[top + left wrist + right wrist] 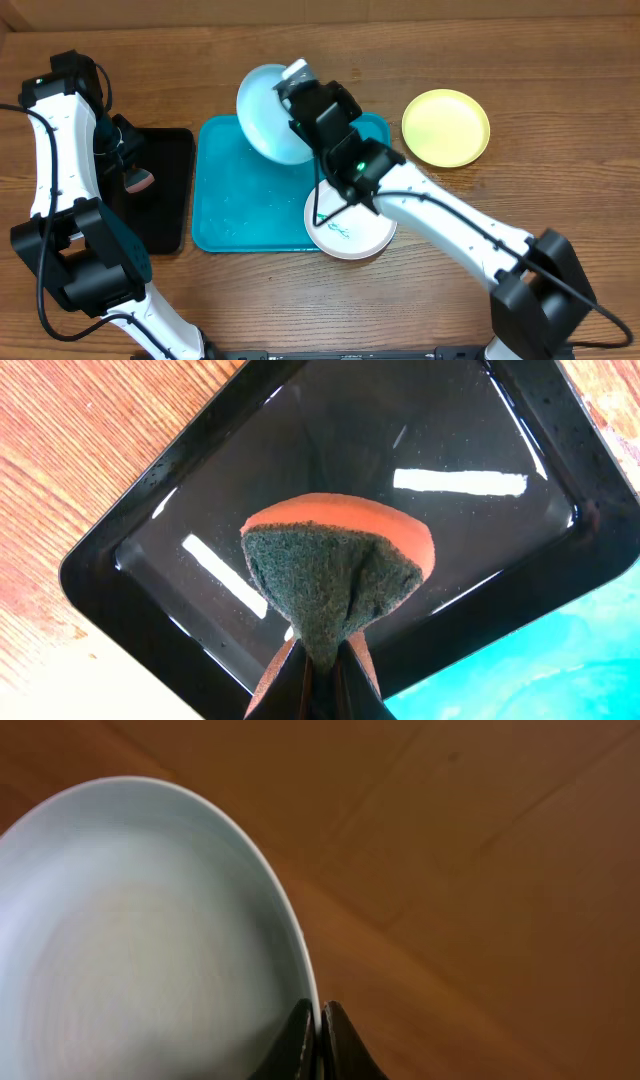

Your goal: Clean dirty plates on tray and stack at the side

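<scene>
Right hand [318,1012] tight on cyan plate [150,920] above turquoise tray [240,205]; left hand [325,660] tight on sponge [335,575].

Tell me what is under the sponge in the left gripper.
The black tray, its floor glossy with light reflections. The sponge hides the patch directly beneath it, so anything there cannot be seen.

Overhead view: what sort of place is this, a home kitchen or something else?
Probably a robot test bench staging dishwashing, not a home kitchen: a bare wooden table, a pale cyan plate raised at a turquoise tray edge, and a sponge above a black tray. No sink shows.
</scene>
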You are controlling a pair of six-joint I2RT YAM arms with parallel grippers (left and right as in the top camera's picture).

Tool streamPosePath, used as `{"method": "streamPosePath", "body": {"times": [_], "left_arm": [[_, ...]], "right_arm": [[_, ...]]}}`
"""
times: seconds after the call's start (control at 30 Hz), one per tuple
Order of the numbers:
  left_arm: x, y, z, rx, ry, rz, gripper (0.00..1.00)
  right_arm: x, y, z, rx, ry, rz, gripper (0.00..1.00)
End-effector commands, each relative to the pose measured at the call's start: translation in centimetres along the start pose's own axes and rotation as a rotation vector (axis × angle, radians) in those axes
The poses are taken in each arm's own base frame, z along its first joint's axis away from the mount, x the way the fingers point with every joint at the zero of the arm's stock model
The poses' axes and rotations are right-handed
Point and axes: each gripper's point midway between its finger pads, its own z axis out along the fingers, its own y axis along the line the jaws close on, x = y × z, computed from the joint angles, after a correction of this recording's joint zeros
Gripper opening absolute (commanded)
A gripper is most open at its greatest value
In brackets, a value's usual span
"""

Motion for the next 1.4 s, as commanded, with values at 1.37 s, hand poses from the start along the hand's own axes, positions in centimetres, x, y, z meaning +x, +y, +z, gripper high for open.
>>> {"method": "streamPosePath", "body": {"times": [1.37], "left_arm": [[-0.6,-0.8,-1.8,0.064,-0.046,0.041,0.04]], "right_arm": [[21.0,-16.9,4.1,-0.024,0.522,0.886,0.04]]}}
